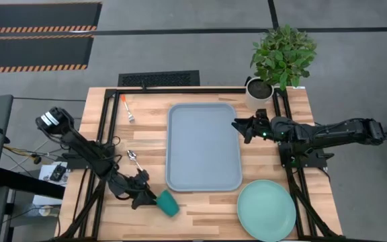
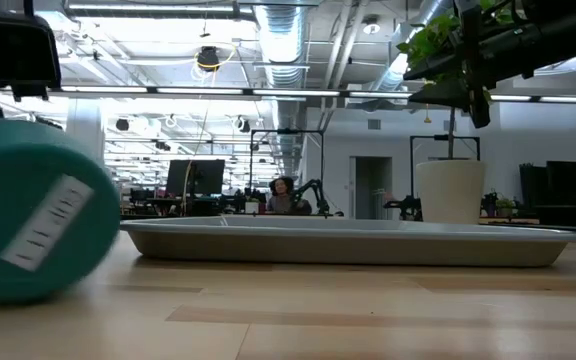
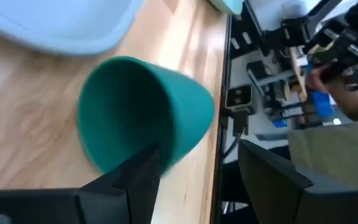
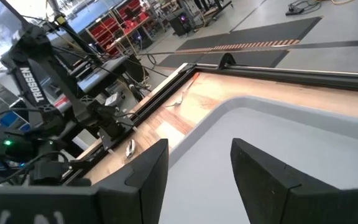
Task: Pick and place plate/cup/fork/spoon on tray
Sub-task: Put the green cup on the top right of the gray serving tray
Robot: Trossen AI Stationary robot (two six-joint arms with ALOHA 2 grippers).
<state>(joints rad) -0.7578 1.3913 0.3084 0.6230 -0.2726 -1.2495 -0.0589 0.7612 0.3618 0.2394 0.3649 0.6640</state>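
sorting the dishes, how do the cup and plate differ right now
The cup is small, dark green and lying on its side at the left gripper; the plate is large, pale mint and lies flat, with no gripper near. Both sit on the table, off the tray.

Robotics lab — exposed ceiling ducts (image 2: 278,40), workstations.
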